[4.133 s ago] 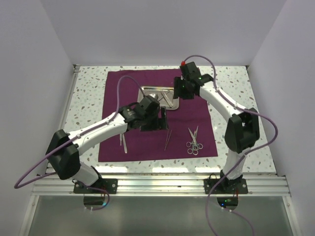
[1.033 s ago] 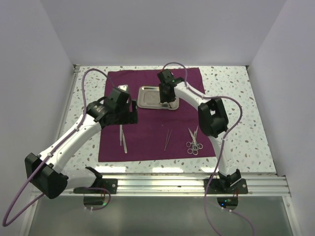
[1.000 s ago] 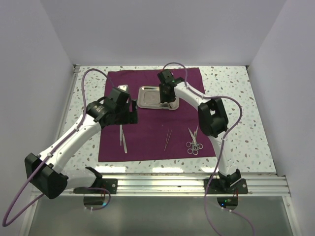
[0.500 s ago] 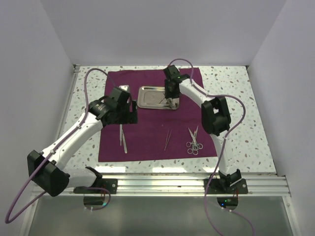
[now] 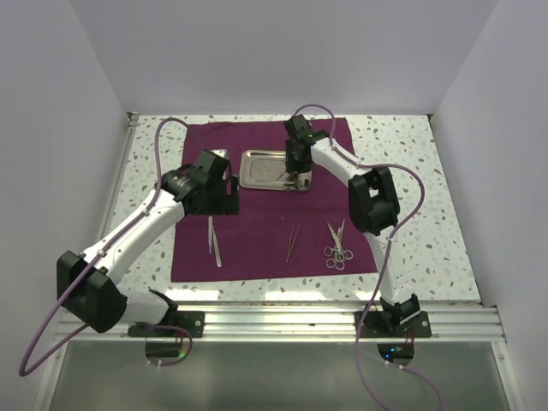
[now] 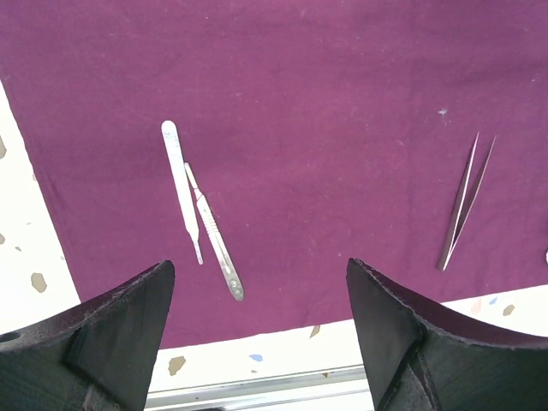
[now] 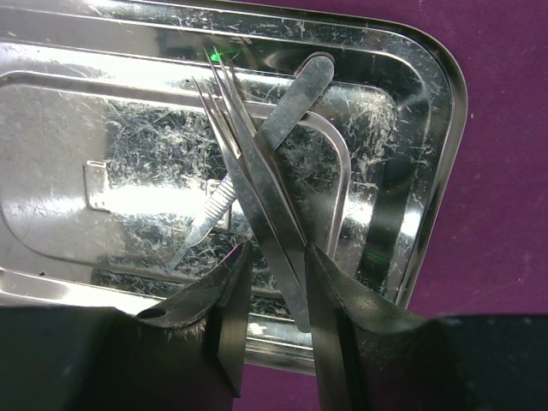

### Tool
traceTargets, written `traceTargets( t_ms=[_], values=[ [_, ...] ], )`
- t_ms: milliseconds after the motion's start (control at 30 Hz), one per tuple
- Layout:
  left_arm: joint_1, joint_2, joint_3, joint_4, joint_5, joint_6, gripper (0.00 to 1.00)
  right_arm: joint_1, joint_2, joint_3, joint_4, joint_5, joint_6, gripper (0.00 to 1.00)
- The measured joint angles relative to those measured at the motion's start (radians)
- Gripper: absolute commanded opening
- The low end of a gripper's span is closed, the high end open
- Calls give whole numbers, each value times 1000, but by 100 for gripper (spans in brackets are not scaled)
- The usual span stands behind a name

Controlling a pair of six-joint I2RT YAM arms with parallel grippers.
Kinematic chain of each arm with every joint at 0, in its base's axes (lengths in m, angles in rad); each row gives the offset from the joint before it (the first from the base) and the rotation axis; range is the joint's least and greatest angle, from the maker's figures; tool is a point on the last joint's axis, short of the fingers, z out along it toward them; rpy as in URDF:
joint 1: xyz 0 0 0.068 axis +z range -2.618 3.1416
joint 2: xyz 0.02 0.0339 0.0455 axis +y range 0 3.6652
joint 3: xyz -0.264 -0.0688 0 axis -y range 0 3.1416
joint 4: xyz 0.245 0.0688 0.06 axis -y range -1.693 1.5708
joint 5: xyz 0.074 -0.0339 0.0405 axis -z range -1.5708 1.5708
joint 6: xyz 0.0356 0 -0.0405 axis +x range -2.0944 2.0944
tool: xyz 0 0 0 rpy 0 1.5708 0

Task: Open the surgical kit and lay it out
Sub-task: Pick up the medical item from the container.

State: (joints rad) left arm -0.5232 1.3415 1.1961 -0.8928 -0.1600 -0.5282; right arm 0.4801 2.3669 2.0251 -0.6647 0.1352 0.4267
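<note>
The maroon cloth (image 5: 257, 218) lies spread flat on the table, with the steel tray (image 5: 261, 169) on its far part. In the right wrist view the tray (image 7: 103, 154) holds tweezers (image 7: 257, 184) crossed over a flat-handled scalpel (image 7: 210, 214). My right gripper (image 7: 278, 250) is narrowly open, its fingers on either side of the tweezers' near end; it also shows in the top view (image 5: 300, 177). My left gripper (image 5: 218, 201) is wide open and empty above the cloth's left part (image 6: 261, 265). Below it lie two slim instruments (image 6: 184, 188).
A second pair of tweezers (image 5: 292, 242) and ring-handled scissors (image 5: 336, 244) lie on the near part of the cloth. The tweezers also show in the left wrist view (image 6: 465, 205). Speckled tabletop (image 5: 411, 205) surrounds the cloth; a metal rail (image 5: 274, 321) runs along the near edge.
My left gripper has left the cloth's middle and gone to its left side. My right gripper has come down to the tray's right part, over the tweezers.
</note>
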Motion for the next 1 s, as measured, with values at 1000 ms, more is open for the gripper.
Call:
traceTargets(
  t_ms=[1000],
  values=[
    [58,42,0,9,26,51,85,10,66,76,28,5,25,31]
  ],
)
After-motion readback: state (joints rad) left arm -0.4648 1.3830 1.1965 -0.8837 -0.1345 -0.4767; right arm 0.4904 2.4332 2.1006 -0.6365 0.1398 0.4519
